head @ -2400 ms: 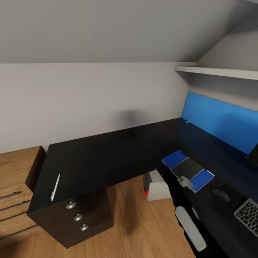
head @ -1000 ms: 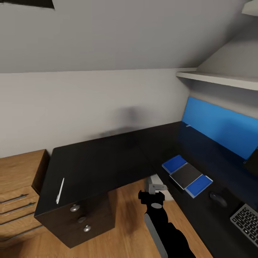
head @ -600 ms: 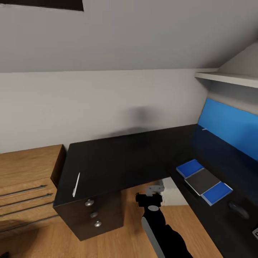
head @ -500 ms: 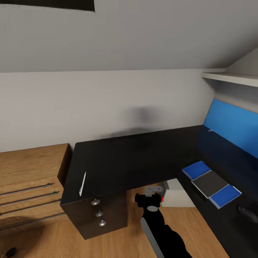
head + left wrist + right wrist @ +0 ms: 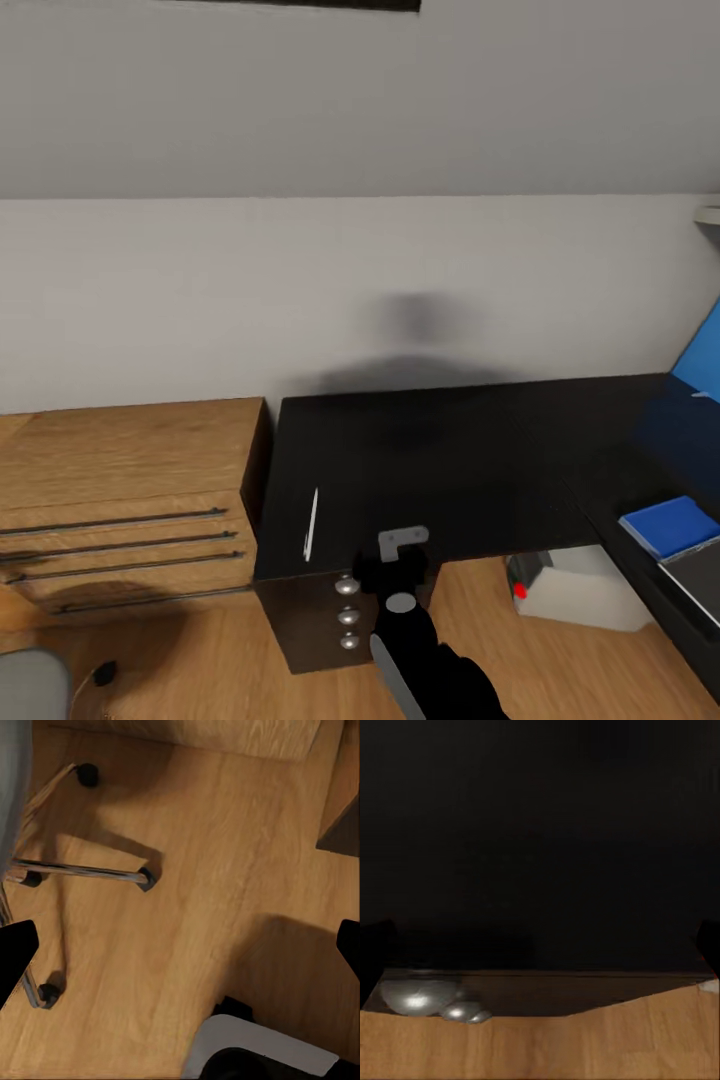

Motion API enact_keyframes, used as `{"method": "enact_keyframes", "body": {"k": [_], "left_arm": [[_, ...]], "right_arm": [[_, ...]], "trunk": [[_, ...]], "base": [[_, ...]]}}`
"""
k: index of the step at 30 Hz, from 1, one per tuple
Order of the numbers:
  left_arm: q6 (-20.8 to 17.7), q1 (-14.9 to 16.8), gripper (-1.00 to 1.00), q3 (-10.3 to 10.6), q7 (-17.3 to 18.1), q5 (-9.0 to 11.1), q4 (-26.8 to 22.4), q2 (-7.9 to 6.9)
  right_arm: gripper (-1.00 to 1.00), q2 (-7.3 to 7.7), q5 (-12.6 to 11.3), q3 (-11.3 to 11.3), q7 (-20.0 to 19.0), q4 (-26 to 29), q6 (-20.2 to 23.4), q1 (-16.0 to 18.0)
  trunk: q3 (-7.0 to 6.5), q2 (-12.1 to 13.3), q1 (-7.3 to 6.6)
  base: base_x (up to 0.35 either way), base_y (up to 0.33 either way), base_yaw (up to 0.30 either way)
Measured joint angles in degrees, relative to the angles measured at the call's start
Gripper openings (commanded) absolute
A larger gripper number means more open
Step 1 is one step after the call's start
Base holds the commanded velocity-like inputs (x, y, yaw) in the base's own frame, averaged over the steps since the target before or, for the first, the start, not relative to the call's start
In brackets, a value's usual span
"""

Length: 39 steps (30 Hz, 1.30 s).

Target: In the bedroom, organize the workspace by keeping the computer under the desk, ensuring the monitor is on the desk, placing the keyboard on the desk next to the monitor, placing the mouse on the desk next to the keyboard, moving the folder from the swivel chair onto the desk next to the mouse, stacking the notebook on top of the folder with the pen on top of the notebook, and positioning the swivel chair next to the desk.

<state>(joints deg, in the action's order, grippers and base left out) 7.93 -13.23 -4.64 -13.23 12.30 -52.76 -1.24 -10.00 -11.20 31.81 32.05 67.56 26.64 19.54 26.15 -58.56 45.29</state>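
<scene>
Right gripper [image 5: 404,545] raised before desk [image 5: 440,470] front edge, fingers spread wide, holding nothing; left gripper [image 5: 180,952] likewise wide open over wooden floor [image 5: 195,870] near swivel chair [image 5: 52,870] base. Camera has swung left since 0.5 s ago. Pen [image 5: 311,524] on desk near drawer knobs [image 5: 347,614]. Folder [image 5: 668,526] at desk's far right, notebook [image 5: 700,568] on it; computer [image 5: 570,590] under desk.
</scene>
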Motion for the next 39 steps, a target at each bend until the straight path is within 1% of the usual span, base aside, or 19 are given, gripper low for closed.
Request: {"method": "enact_keyframes", "body": {"k": [4, 11, 14, 27, 35, 39], "left_arm": [[0.1, -0.02, 1.0, -0.05, 0.0, -0.09, 1.19, -0.02], [0.13, -0.03, 1.0, -0.04, 0.0, -0.12, 1.36, -0.02], [0.14, -0.03, 1.0, 0.0, 0.0, -0.13, 1.43, 0.0], [1.06, -0.02, 1.0, 0.08, -0.01, -0.38, 1.49, 0.2], [1.12, -0.02, 1.0, 0.13, -0.01, -0.38, 1.49, 0.22], [1.18, -0.02, 1.0, 0.13, -0.01, -0.38, 1.49, 0.22]], "right_arm": [[1.0, 0.0, 0.0, 1.69, 0.91, -0.62, -1.87, 0.0], [1.0, 0.0, 0.0, 2.02, 1.18, -0.91, -2.21, 0.0], [1.0, 0.0, -0.03, 2.0, 1.17, -0.96, -2.24, 0.0], [1.0, 0.0, -0.07, 2.09, 0.81, -3.05, -2.45, 0.0], [1.0, 0.0, -0.27, 1.35, -0.19, -7.03, -2.81, 0.14], [1.0, 0.0, -0.28, 0.8, -0.53, -7.58, -3.29, 0.2]], "trunk": [[0.15, 0.0, 0.0], [0.41, 0.0, 0.0], [0.51, 0.0, 0.0], [0.55, 0.0, 0.03], [0.55, 0.0, 0.03], [0.55, 0.0, 0.03]], "base": [[0.243, 0.258, 0.27], [0.246, 0.256, 0.262], [0.224, 0.198, 0.141], [0.013, 0.011, 0.007], [0.0, 0.0, 0.0], [0.0, 0.0, 0.0]]}}
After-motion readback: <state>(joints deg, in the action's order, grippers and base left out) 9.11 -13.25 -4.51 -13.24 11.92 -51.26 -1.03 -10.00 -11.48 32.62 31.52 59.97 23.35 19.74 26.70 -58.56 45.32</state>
